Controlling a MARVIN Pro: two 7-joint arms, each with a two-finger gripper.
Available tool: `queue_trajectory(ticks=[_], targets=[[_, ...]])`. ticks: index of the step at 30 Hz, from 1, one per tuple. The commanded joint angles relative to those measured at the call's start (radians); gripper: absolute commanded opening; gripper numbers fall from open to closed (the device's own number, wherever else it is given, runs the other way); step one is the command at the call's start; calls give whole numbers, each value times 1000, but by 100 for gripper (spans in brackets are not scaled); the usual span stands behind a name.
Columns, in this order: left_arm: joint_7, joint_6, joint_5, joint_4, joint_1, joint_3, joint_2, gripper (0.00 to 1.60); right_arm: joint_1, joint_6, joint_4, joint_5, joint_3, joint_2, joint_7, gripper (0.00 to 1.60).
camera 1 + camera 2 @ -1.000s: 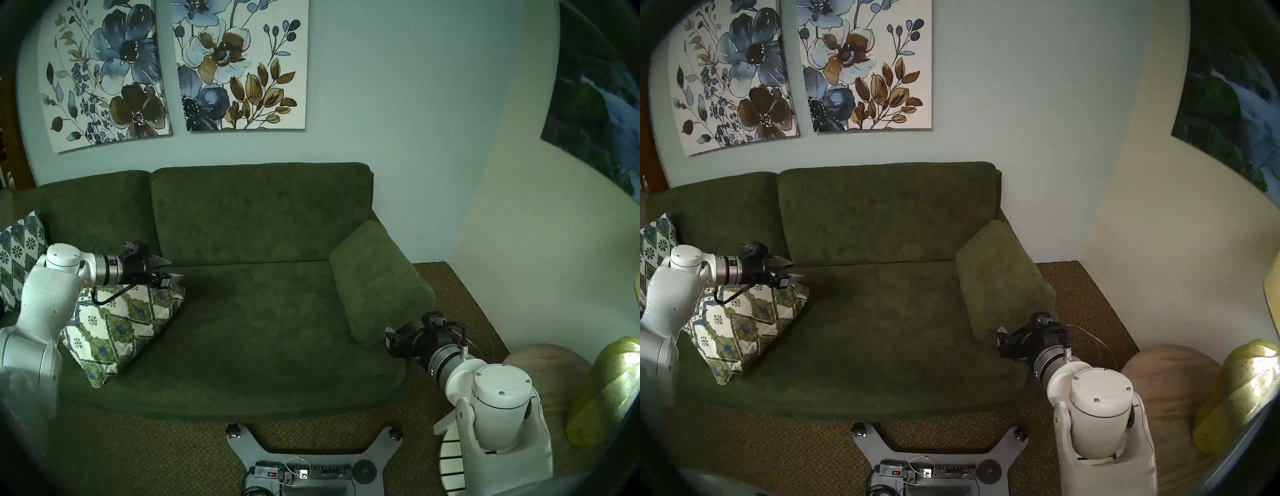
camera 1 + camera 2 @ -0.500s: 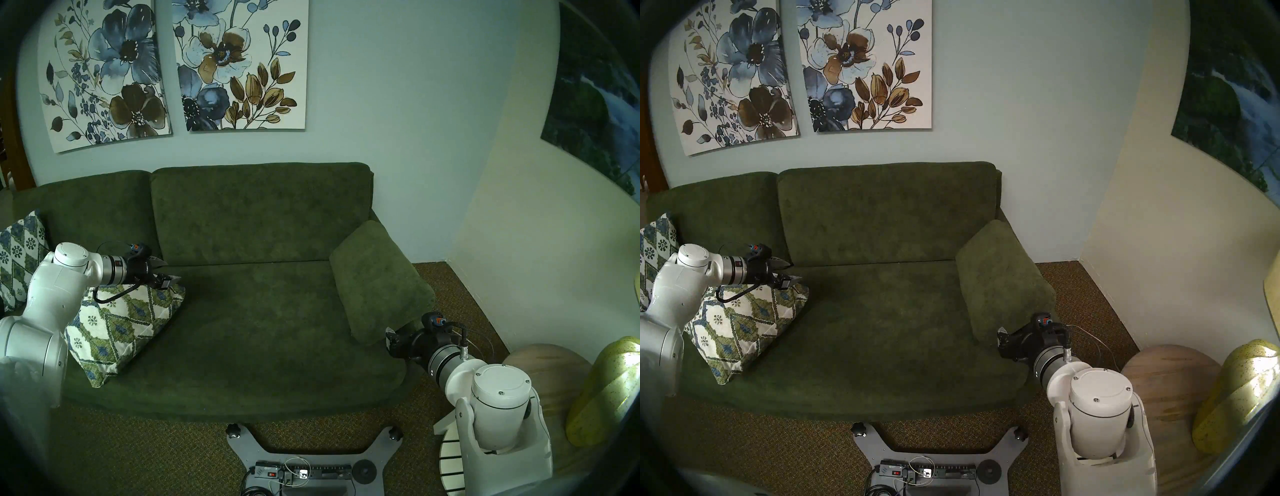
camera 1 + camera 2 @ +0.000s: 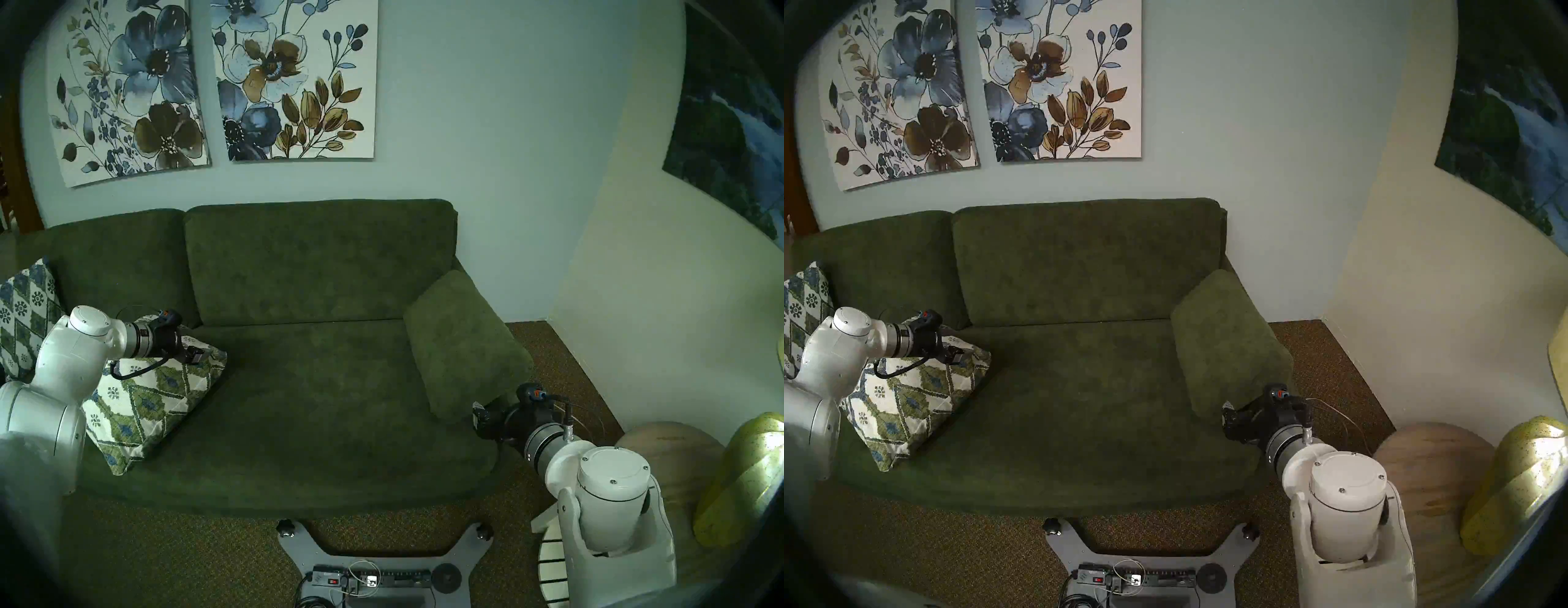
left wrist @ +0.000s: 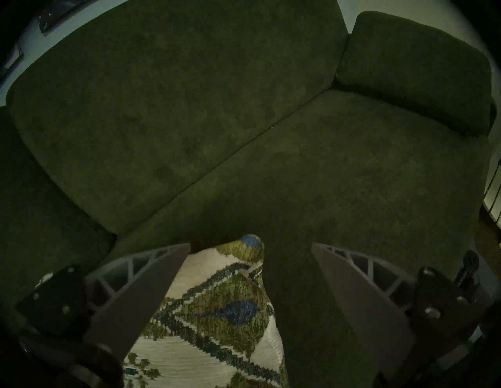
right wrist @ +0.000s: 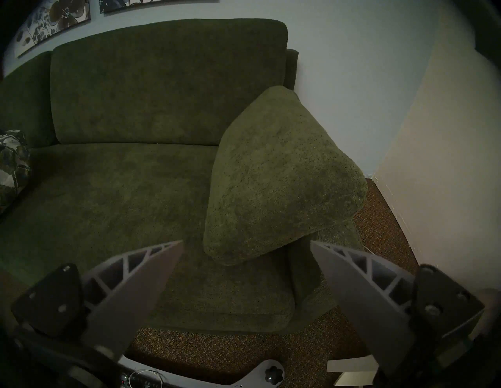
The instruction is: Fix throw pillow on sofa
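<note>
Your left gripper (image 4: 250, 246) is spread wide and grasping nothing: in the left wrist view its two fingers (image 4: 151, 281) stand well apart on either side of the far corner of the throw pillow (image 3: 144, 395), with that corner poking up between them. One finger lies right against the pillow's edge in that view; whether it actually touches the fabric you cannot tell. From the head camera you see the gripper angled down over the pillow's upper back corner, with a black cable (image 3: 131, 370) looping from the wrist across the pillow's top. The throw pillow lies tilted on the left part of the seat of the sofa (image 3: 322, 382), one corner toward the backrest and the opposite corner near the seat's front edge. Behind it, at the sofa's far left end, a second patterned pillow (image 3: 21, 314) stands upright against the back, partly hidden by your left arm. Your right gripper (image 5: 245, 245) is also released and empty, fingers apart, held above the seat's front right corner just in front of the plain green cushion (image 3: 464, 344), which leans at the sofa's right end. Two flower paintings (image 3: 292, 80) hang on the wall above the sofa.
</note>
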Motion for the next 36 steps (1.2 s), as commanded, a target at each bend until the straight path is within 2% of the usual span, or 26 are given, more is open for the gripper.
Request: queue_trajectory(ticks=[1, 24, 36], targets=[[30, -28, 19, 38, -9, 9, 17, 160, 5, -3, -10, 1, -2, 0, 1, 160], [194, -120, 99, 146, 16, 77, -18, 160, 6, -3, -9, -4, -1, -5, 4, 160], [288, -195, 139, 205, 93, 119, -15, 160, 6, -3, -8, -7, -1, -7, 5, 160]])
